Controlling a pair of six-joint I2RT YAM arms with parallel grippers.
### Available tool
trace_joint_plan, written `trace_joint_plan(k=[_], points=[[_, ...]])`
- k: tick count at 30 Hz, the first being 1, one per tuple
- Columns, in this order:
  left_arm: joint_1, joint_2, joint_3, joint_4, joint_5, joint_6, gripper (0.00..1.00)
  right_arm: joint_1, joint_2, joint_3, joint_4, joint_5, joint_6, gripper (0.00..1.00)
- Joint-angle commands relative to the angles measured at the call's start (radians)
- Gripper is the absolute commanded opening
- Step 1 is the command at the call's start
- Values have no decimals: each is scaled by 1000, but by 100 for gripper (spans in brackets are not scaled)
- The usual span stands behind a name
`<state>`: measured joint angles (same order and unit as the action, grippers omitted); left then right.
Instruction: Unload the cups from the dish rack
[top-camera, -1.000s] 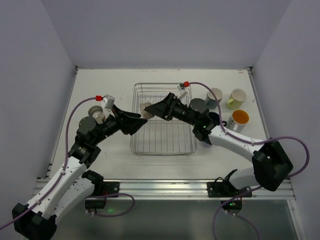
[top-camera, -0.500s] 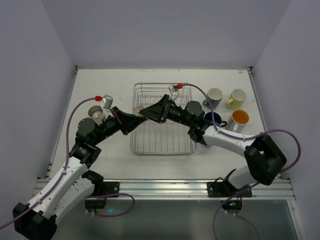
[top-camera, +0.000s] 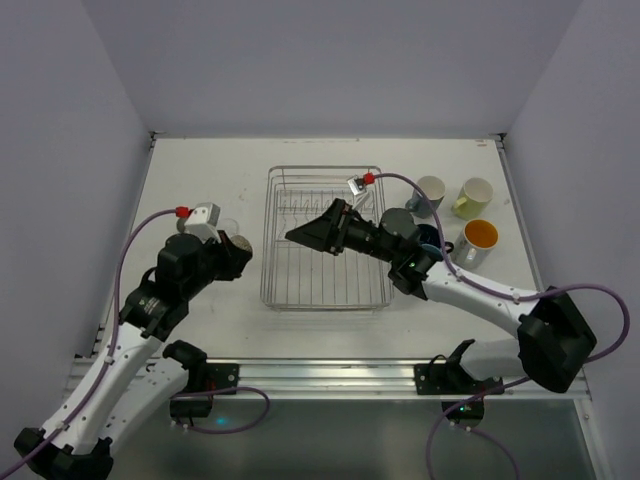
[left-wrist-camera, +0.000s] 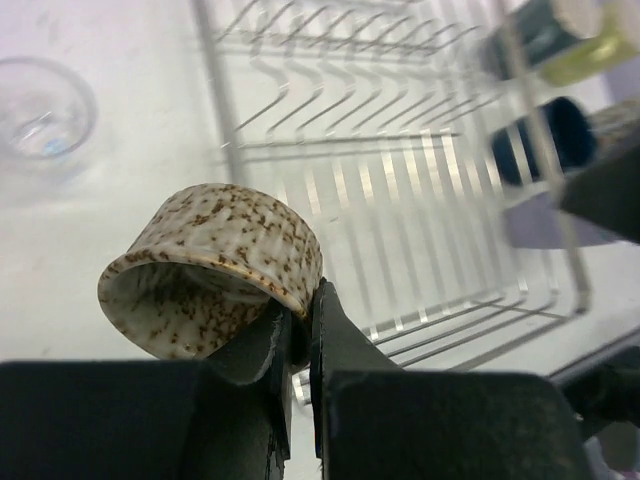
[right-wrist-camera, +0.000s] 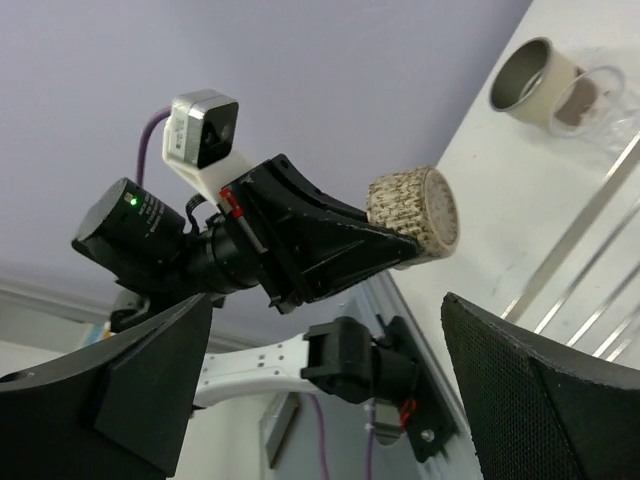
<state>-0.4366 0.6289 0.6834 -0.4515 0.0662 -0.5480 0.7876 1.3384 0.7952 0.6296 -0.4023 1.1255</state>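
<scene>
A beige cup with brown speckles (left-wrist-camera: 215, 262) hangs above the table left of the dish rack (top-camera: 325, 285). My left gripper (left-wrist-camera: 303, 312) is shut on its rim, one finger inside and one outside. The right wrist view shows this same cup (right-wrist-camera: 415, 215) at the tip of the left gripper. My right gripper (top-camera: 297, 235) hovers over the rack's left half, open, with nothing between its fingers (right-wrist-camera: 545, 395). Only bare wires show in the rack (left-wrist-camera: 400, 150).
A beige cup (right-wrist-camera: 530, 72) and a clear cup (right-wrist-camera: 592, 100) stand on the table to the left. Right of the rack stand a grey-blue mug (top-camera: 430, 190), a yellow-green mug (top-camera: 473, 196), an orange-lined mug (top-camera: 480, 238), a dark blue mug (left-wrist-camera: 545, 135) and a light purple cup (top-camera: 396, 215).
The right gripper let go of the speckled cup and opened wide. The left gripper shut on the cup's rim and carried it left, away from the rack.
</scene>
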Motion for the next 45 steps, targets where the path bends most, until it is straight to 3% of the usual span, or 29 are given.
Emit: trace_joint_plan(k=[1, 6, 12, 19, 22, 24, 27, 33, 40, 43, 45], points=[[4, 11, 68, -239, -212, 22, 0, 4, -97, -17, -143, 74, -133, 99], [6, 87, 54, -276, -309, -30, 0, 2, -238, -16, -316, 177, -266, 99], [15, 311, 51, -257, -370, -50, 0, 4, -438, -27, -481, 258, -366, 99], [154, 507, -5, -135, -275, -10, 0, 4, -602, -88, -594, 310, -420, 99], [162, 569, -7, -113, -270, -9, 1, 4, -642, -93, -626, 321, -446, 99], [162, 581, -11, -95, -272, -7, 19, 4, -663, -99, -627, 322, -458, 99], [164, 600, -15, -90, -269, -6, 33, 4, -680, -105, -665, 332, -475, 99], [164, 574, 11, -110, -261, -1, 43, 4, -702, -111, -683, 341, -489, 99], [162, 343, 209, -151, -177, 42, 62, 2, -740, -68, -758, 359, -524, 99], [160, 214, 255, -109, -71, 68, 75, 4, -777, -30, -829, 397, -561, 99], [160, 149, 263, -58, -20, 79, 91, 4, -821, 5, -867, 424, -602, 99]])
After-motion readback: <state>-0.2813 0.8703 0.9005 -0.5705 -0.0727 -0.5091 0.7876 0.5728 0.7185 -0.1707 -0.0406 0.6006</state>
